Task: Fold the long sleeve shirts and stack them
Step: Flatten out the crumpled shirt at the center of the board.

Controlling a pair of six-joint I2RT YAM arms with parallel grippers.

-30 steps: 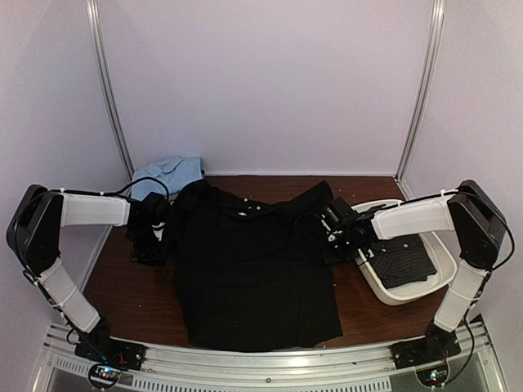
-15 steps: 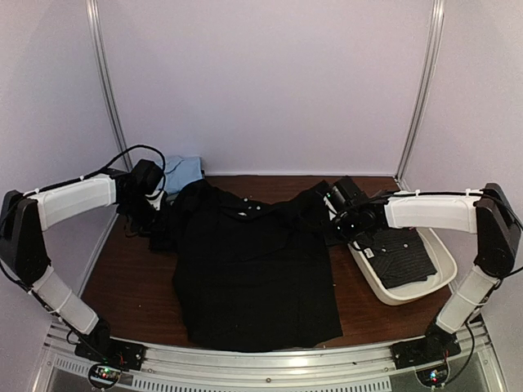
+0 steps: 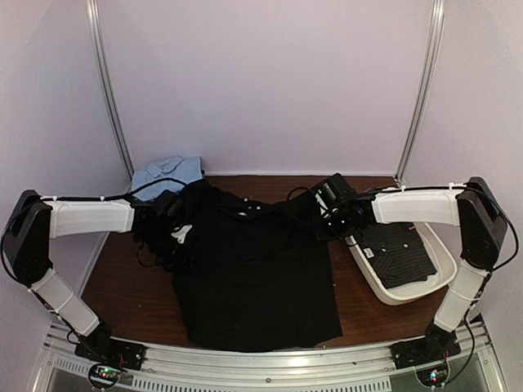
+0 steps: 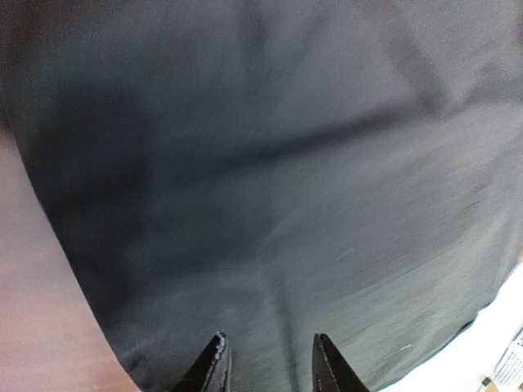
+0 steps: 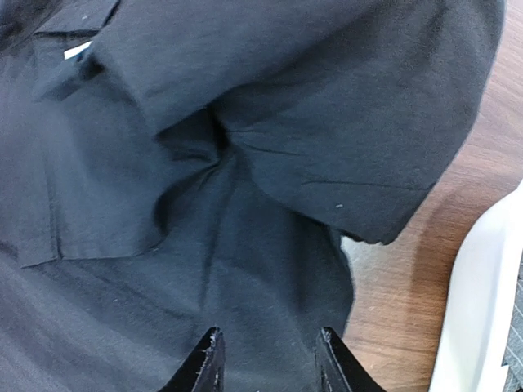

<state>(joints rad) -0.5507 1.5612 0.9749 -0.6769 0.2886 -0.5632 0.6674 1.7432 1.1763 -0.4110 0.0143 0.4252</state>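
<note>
A plain black long sleeve shirt (image 3: 257, 273) lies spread flat mid-table, collar toward the back. My left gripper (image 3: 173, 231) hovers over its left sleeve area. In the left wrist view it (image 4: 270, 359) stands open above smooth black cloth (image 4: 270, 163), nothing between the fingers. My right gripper (image 3: 325, 222) is at the shirt's right shoulder. It (image 5: 268, 347) is open over the shirt body, with the short folded-in sleeve end (image 5: 351, 155) just ahead. A second dark shirt with a fine pale dotted pattern (image 3: 402, 255) lies folded in the tray.
A white tray (image 3: 384, 294) sits at the right of the brown table; its rim (image 5: 482, 310) shows beside bare wood (image 5: 409, 318). A light blue cloth (image 3: 167, 173) lies folded at the back left corner. Pale walls close in the sides and back.
The right gripper went from shut to open and moved back-left to the shirt's right shoulder. The left arm rose toward the back left, then came down over the shirt's left side.
</note>
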